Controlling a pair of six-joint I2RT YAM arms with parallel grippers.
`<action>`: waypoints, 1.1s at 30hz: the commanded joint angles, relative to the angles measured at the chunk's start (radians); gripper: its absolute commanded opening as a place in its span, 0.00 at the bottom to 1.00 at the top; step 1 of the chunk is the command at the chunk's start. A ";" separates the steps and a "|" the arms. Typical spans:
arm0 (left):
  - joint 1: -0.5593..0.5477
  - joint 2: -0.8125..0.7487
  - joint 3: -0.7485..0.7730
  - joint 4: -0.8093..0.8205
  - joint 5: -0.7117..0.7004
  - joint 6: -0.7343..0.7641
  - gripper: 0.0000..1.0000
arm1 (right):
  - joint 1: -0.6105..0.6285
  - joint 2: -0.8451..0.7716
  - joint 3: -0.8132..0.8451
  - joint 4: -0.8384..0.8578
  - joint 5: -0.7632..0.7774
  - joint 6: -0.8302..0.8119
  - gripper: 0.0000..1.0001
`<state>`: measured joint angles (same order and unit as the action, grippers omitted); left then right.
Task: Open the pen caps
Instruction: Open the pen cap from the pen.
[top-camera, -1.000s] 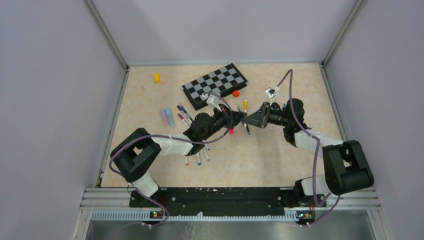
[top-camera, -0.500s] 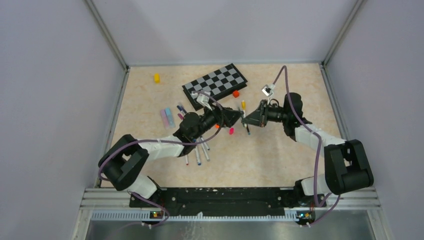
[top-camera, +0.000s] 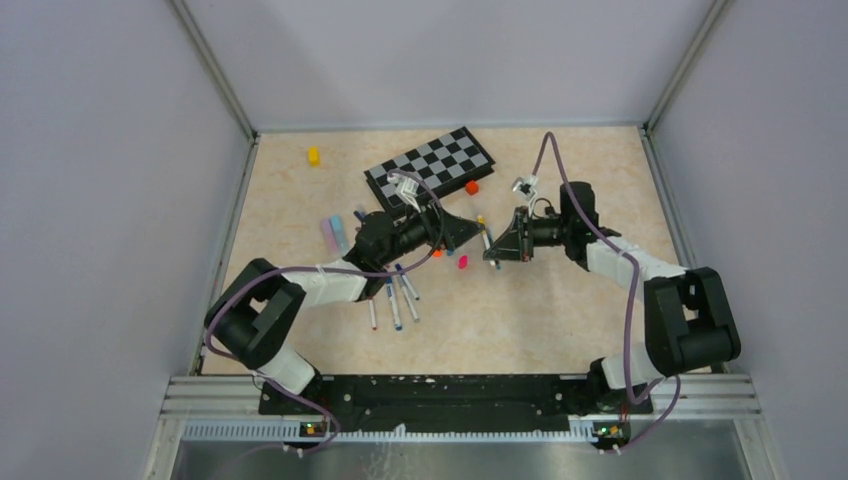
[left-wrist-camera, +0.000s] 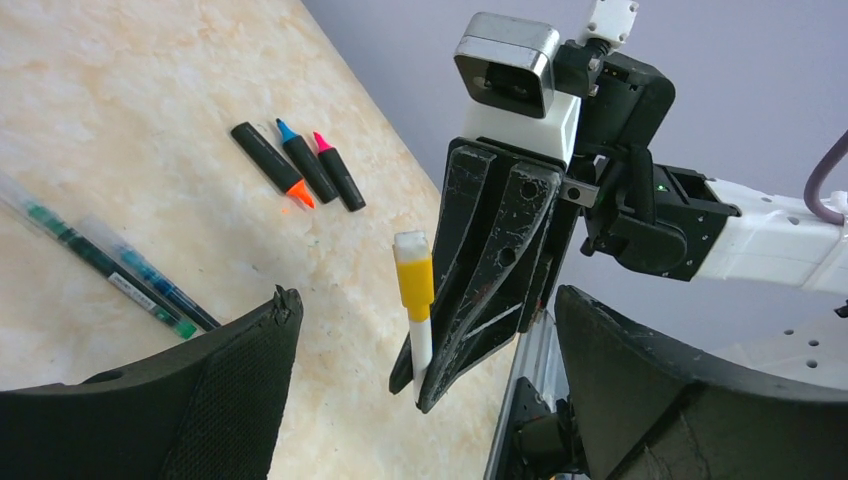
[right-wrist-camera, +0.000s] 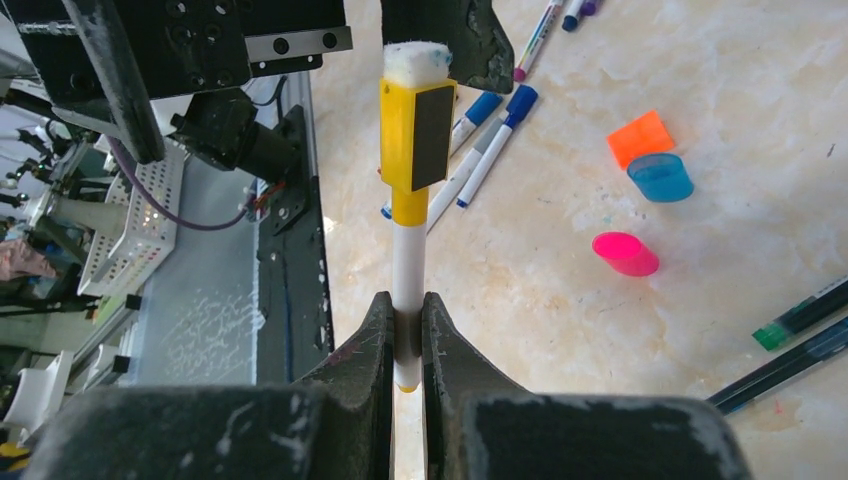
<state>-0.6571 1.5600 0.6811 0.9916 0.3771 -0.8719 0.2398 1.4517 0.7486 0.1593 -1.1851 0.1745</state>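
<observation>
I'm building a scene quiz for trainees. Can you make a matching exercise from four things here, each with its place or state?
1 yellow-capped marker
2 pink cap
3 chessboard
4 black highlighters

A beside the blue cap
B far side of the table
C clamped in the right gripper
D side by side, tips bare

Pairs: 1-C, 2-A, 3-B, 4-D

No readable text, brand or number; the small print on the pens (left-wrist-camera: 128, 287) is too blurred
</observation>
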 joint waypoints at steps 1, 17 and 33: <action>-0.015 0.022 0.057 0.026 0.023 -0.026 0.95 | 0.019 0.008 0.054 -0.047 -0.024 -0.077 0.00; -0.058 0.068 0.116 -0.062 -0.020 0.016 0.47 | 0.038 0.022 0.080 -0.116 0.005 -0.130 0.00; 0.016 0.019 0.147 -0.069 -0.091 0.032 0.00 | 0.067 0.034 0.130 -0.302 0.070 -0.308 0.00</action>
<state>-0.6975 1.6344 0.7750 0.8818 0.3405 -0.8581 0.2741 1.4673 0.8207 -0.0544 -1.1427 -0.0254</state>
